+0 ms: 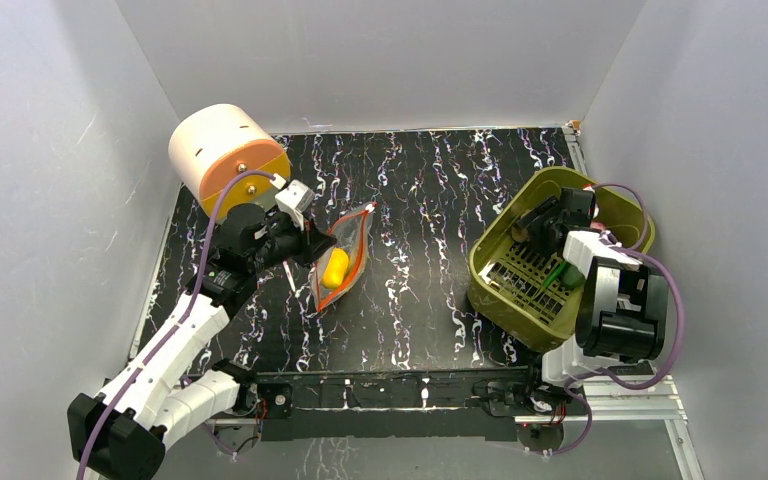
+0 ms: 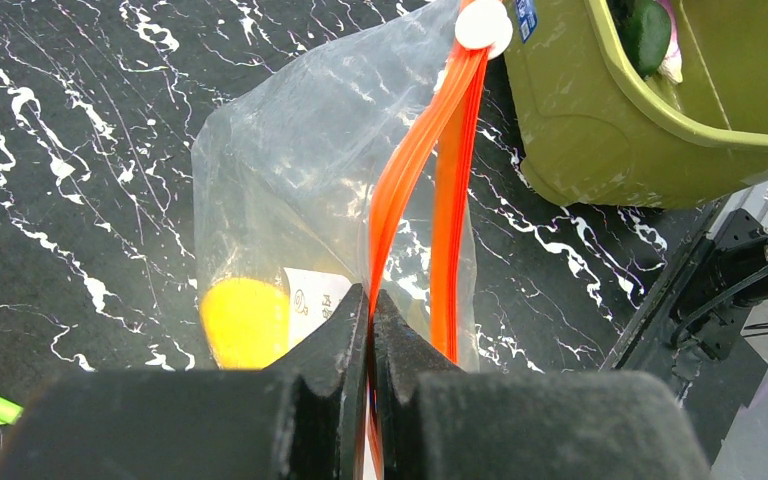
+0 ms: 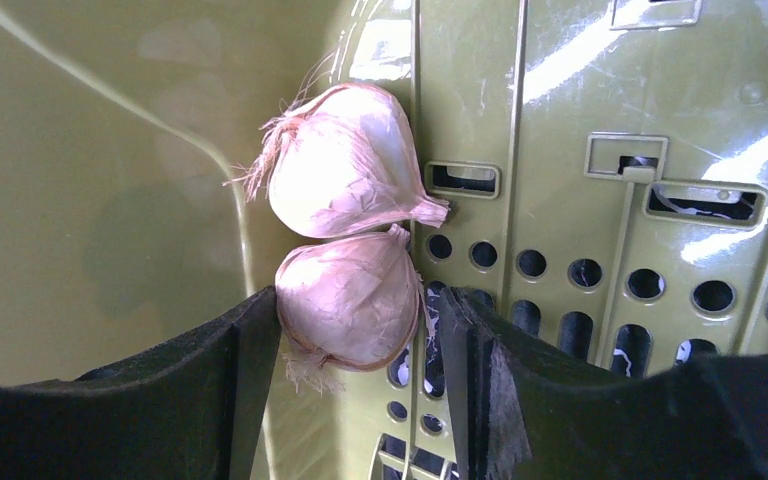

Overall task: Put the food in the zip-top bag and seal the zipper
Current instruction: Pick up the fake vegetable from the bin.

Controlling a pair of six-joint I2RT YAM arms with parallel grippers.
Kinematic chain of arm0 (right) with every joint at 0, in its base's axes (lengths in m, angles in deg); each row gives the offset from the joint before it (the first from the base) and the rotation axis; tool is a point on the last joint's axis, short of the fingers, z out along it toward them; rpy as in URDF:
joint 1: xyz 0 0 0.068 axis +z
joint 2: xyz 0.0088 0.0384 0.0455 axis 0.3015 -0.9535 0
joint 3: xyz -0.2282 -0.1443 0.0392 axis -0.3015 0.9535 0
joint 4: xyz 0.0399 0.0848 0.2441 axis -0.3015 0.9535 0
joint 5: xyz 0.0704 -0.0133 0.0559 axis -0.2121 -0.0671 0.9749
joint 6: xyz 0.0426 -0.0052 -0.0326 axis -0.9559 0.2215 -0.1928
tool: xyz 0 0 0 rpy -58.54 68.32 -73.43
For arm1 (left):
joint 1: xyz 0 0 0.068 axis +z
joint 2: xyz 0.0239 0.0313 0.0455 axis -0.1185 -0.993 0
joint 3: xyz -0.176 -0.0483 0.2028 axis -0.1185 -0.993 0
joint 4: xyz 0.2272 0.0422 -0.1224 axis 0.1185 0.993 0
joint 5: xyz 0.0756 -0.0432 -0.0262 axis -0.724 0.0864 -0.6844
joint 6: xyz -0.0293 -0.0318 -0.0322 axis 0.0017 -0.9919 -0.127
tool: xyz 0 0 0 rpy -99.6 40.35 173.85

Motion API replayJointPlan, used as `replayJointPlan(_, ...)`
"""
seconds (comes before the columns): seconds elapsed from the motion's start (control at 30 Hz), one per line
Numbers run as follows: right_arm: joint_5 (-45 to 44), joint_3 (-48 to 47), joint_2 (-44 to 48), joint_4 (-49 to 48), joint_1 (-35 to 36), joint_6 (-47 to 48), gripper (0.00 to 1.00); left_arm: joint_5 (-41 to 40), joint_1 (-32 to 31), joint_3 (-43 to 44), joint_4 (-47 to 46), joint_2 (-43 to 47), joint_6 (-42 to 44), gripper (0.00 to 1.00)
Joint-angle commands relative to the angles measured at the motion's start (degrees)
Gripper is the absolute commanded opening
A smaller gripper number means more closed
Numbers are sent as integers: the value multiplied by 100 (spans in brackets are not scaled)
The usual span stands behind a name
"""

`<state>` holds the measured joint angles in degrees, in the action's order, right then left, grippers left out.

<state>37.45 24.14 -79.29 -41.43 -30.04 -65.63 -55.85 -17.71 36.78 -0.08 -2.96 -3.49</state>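
The clear zip-top bag (image 1: 338, 262) lies on the black marbled table, mouth held up, with a yellow oval food (image 2: 243, 322) inside it. My left gripper (image 2: 370, 300) is shut on one lip of the orange-red zipper (image 2: 415, 160); the other lip hangs apart, so the mouth gapes. My right gripper (image 3: 355, 330) is down inside the olive basket (image 1: 520, 300), open. A pink-purple clove-like piece (image 3: 355, 300) sits between its fingers, touching the left one with a gap on the right. A second pink piece (image 3: 345, 160) lies just beyond. A green piece (image 1: 567, 275) shows in the basket.
A beige and orange cylinder (image 1: 225, 160) stands at the back left, behind the left arm. The basket's wall (image 2: 600, 140) rises close to the right of the bag. A white slider (image 2: 483, 25) sits at the zipper's far end. White walls enclose the table.
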Motion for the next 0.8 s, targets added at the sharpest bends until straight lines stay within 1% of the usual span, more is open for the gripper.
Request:
replayJointPlan(0.0,-121,-196,-117,-121,-8,187,56,-40,-27,94,-28,104,83,0)
replayJointPlan(0.2,-81,-215,-192,-151,-8,191,53,-41,-27,99,-25,87,92,0)
replayJointPlan(0.37,-80,-177,-177,-191,-8,228,46,-39,-32,99,-25,89,92,0)
replayJointPlan(0.5,-93,-176,-158,-178,-8,243,43,-48,-26,98,-25,93,99,0)
replayJointPlan(0.77,-332,-177,177,-32,-8,313,39,-48,-26,99,-25,89,92,0)
